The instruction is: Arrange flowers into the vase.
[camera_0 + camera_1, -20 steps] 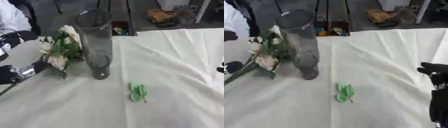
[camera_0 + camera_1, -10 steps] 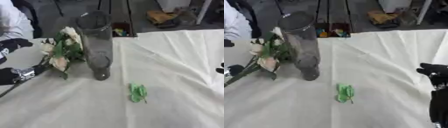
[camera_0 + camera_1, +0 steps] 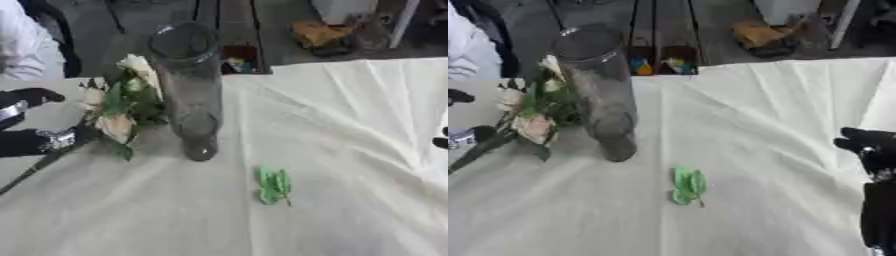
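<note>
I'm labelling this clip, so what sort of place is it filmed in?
Probably a lab or workshop test table, not a home: a creased white cloth covers the table, cluttered bare floor lies beyond it, and only a glass vase, flowers and a loose green leaf are set out.

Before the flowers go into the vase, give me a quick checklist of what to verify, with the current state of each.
1. Vase standing upright on the tablecloth: ok.
2. Vase mouth free, nothing over it: ok.
3. Flowers held by the left hand at the stems: ok, the fingers are curled round the stems.
4. Blooms raised above the vase rim: not ok, they sit beside the vase, left of it and below its rim.
5. Right hand away from the vase: ok, it shows at the right edge, far from it; fingers cannot tell.
6. Loose green leaf out of the way: ok, it lies on the cloth nearer the camera than the vase.
</note>
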`<act>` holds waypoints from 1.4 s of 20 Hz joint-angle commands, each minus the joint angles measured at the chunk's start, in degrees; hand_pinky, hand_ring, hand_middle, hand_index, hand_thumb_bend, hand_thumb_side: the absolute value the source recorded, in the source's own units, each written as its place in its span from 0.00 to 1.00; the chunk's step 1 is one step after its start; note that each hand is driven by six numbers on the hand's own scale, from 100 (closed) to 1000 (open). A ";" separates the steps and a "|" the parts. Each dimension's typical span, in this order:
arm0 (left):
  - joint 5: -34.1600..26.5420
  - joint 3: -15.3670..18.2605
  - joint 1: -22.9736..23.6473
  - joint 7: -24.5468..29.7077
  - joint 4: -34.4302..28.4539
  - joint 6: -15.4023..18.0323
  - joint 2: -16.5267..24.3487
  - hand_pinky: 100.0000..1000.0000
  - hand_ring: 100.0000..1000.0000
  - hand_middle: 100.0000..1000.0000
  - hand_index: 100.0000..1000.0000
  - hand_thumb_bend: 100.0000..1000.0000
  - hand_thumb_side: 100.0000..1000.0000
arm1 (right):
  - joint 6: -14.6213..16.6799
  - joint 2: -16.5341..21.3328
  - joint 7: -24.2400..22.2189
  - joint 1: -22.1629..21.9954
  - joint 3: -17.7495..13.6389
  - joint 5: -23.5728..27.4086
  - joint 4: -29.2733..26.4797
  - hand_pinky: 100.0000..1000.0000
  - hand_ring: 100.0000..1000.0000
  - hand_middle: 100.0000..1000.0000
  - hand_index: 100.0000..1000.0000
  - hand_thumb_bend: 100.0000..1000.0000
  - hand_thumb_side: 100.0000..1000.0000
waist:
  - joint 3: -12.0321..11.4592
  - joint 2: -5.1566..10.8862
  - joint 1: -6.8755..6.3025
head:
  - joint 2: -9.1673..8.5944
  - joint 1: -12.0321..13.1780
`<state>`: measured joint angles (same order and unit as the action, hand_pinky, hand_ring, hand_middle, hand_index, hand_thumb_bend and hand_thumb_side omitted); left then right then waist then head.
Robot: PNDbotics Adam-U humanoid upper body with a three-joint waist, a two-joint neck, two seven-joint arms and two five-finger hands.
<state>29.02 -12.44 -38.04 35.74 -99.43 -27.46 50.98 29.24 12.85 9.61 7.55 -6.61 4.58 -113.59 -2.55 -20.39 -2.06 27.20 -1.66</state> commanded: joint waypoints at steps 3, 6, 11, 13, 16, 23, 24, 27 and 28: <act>0.15 -0.44 -3.36 3.15 4.79 2.03 1.41 0.94 1.00 1.00 1.00 0.50 0.84 | 0.06 0.93 -0.23 0.06 0.24 0.06 -1.00 0.64 0.69 0.55 0.64 0.00 1.00 | 0.47 1.53 -0.18 | -0.01 1.40; 1.75 -0.43 -4.53 3.83 7.13 2.97 1.03 0.93 1.00 1.00 1.00 0.49 0.83 | 0.18 0.78 -0.33 -0.06 0.33 -0.14 -1.00 0.64 0.69 0.55 0.64 0.00 1.00 | 0.84 1.38 -0.14 | -0.22 2.12; 3.87 -0.38 -6.09 4.38 11.17 4.14 -0.06 0.90 1.00 1.00 1.00 0.48 0.77 | 0.17 0.43 -0.50 -0.10 0.51 -0.57 -1.00 0.64 0.69 0.55 0.64 0.00 1.00 | 1.18 1.04 0.00 | -0.59 2.61; 4.84 -0.51 -6.71 4.68 13.01 4.67 -0.54 0.88 1.00 1.00 1.00 0.47 0.75 | 0.17 0.31 -0.61 -0.10 0.63 -0.71 -1.00 0.64 0.69 0.55 0.64 0.00 1.00 | 1.29 0.93 0.06 | -0.71 2.77; 5.81 -0.58 -7.54 5.01 15.44 5.66 -1.35 0.86 1.00 1.00 1.00 0.47 0.74 | 0.19 0.17 -0.70 -0.07 0.73 -0.83 -1.00 0.64 0.69 0.55 0.64 0.00 1.00 | 1.46 0.77 0.11 | -0.88 3.07; 7.36 -0.75 -9.00 4.16 19.88 7.49 -3.10 0.85 1.00 1.00 1.00 0.46 0.73 | -0.20 -0.14 -0.88 0.11 0.95 -1.14 -1.00 0.65 0.70 0.54 0.64 0.00 1.00 | 1.99 0.37 -0.01 | -1.32 3.27; 7.60 -0.78 -9.19 3.68 20.44 7.73 -3.33 0.84 1.00 1.00 1.00 0.46 0.72 | -0.27 -0.17 -0.90 0.15 0.99 -1.18 -1.00 0.65 0.70 0.54 0.63 0.00 1.00 | 2.07 0.32 -0.03 | -1.39 3.29; 8.85 -0.84 -9.90 1.28 22.25 8.48 -4.17 0.83 1.00 1.00 1.00 0.45 0.72 | -0.43 -0.29 -0.99 0.25 1.14 -1.23 -1.00 0.65 0.70 0.54 0.63 0.00 1.00 | 2.37 0.15 -0.09 | -1.55 3.44; 9.31 -0.92 -10.11 0.58 22.93 8.76 -4.44 0.83 1.00 1.00 1.00 0.45 0.71 | -0.47 -0.32 -1.02 0.29 1.17 -1.23 -1.00 0.65 0.70 0.54 0.63 0.00 1.00 | 2.47 0.09 -0.12 | -1.63 3.53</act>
<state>37.65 -13.58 -47.02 37.34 -76.76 -19.01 45.46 28.87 12.26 8.66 7.55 -5.55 3.57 -113.59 -0.05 -21.26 -2.10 26.29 1.60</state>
